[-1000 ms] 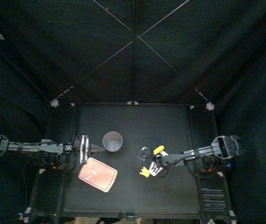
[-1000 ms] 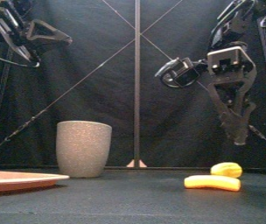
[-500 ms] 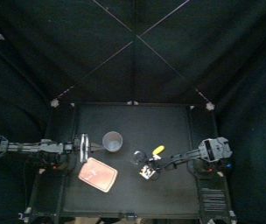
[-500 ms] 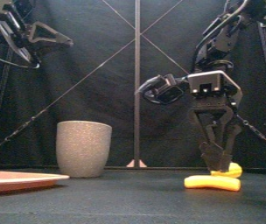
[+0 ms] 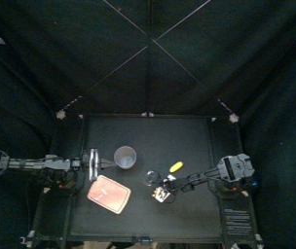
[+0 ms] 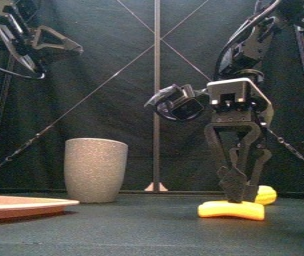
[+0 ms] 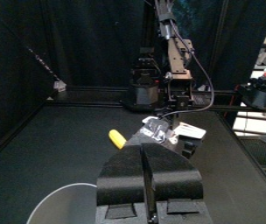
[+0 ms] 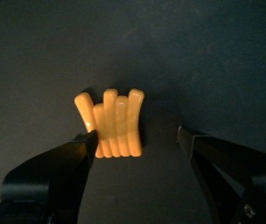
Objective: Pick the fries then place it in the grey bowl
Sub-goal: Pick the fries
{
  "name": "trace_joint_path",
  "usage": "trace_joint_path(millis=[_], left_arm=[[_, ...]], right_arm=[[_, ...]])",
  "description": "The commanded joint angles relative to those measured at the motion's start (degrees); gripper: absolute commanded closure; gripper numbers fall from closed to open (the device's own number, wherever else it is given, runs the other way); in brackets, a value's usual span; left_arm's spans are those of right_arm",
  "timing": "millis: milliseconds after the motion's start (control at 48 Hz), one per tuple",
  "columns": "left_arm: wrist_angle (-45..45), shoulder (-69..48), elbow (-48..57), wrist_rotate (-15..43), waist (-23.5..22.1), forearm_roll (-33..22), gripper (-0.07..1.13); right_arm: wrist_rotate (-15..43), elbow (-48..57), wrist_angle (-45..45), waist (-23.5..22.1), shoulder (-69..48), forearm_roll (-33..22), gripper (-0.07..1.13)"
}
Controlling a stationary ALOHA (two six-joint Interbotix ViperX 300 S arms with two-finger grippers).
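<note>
One yellow toy (image 5: 175,166) lies just behind the fries (image 6: 230,210); grey cup (image 6: 96,170) and pink tray (image 6: 21,206) stand well left, near the resting left tool (image 7: 147,156), closed; the right arm slants steeply down, right tool (image 6: 239,196) spread, gripping nothing, astride the fries lying flat on the table (image 5: 197,136) right of centre, sticks lengthwise along the gap

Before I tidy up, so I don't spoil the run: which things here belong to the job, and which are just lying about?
Job: fries; right pincer, open astride them; grey bowl.
Lying about: pink tray; small yellow toy near the fries; left pincer, shut, at the left.
</note>
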Motion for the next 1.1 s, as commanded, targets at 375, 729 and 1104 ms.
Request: trace_joint_path(millis=[375, 729, 1104], left_arm=[[-0.5, 0.1, -0.7, -0.1, 0.6, 0.0, 1.03], [-0.5, 0.1, -0.4, 0.0, 0.7, 0.0, 1.03], [-0.5, 0.0, -0.4, 0.0, 1.0, 0.0, 1.03]], right_arm=[[-0.2, -3.8, 0.8, 0.8, -1.3, -0.2, 0.01], [-0.4, -3.5, 0.4, 1.0, 1.6, -0.3, 0.01], [-0.4, -3.8, -0.1, 1.1, 1.4, -0.4, 0.30]])
